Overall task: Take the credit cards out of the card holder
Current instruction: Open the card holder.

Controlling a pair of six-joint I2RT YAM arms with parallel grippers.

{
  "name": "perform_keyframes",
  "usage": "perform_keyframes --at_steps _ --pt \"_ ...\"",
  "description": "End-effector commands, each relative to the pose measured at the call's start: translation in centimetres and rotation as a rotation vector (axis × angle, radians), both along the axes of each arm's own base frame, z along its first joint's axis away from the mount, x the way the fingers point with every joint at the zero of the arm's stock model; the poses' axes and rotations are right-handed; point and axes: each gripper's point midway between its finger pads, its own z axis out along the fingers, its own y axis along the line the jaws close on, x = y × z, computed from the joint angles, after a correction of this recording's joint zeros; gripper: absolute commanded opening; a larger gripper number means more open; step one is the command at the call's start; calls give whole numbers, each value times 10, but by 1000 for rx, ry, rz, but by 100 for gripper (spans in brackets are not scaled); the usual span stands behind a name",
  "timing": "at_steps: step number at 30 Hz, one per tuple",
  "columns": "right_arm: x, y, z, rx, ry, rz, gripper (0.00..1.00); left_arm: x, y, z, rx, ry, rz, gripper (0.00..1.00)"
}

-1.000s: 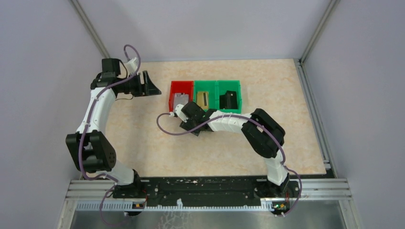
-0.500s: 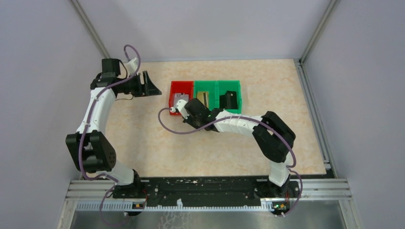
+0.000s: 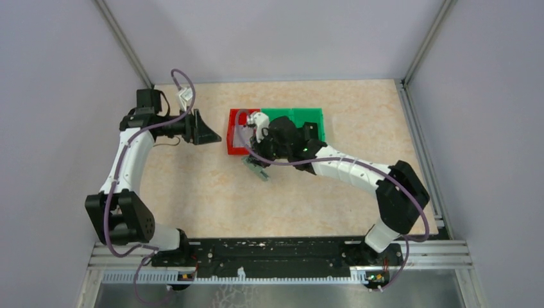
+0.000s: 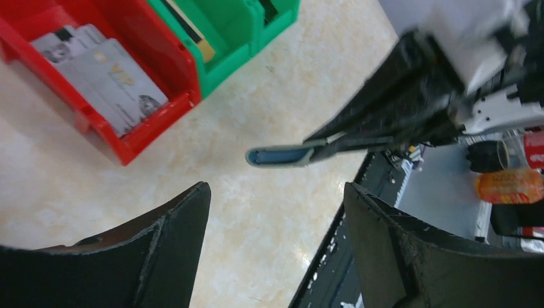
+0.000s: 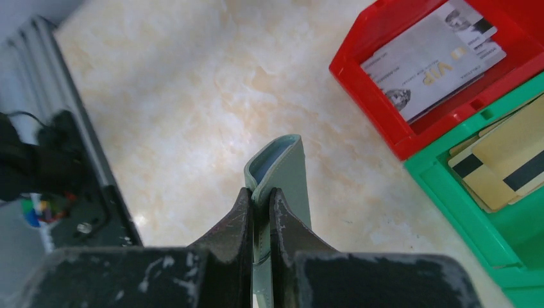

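Card holder (image 5: 289, 173), edgewise, lengthwise in right gripper (image 5: 260, 194)

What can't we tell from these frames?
Whether any cards are inside the folded grey-green card holder: it is edge-on in both wrist views, and the right gripper mostly covers it in the top view.
Full contents of the green plastic bins: the right arm hides them in the top view, and frame edges cut them off in the wrist views.
Small print on the grey cards in the red plastic bin: too small.
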Motion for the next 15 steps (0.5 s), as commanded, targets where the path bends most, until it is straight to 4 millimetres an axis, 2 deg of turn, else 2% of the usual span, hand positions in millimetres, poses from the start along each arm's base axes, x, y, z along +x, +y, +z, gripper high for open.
perform_keyframes --at_steps 1,3,6,8,11,15 --pt "6 1 107 428 48 29 0 -42 -21 14 -95 -117 -186 84" --pt "4 -4 134 522 53 46 0 -60 -31 20 -128 -168 -245 89" --pt "-2 -5 160 615 77 86 0 -81 -41 32 -181 -254 -312 98" --pt "-6 -6 176 680 96 118 0 -89 -45 40 -218 -293 -333 99" --pt "-14 -11 207 829 143 179 0 -94 -48 50 -286 -265 -371 99" --pt "-26 -15 232 980 222 266 0 -101 -50 61 -342 -231 -403 98"
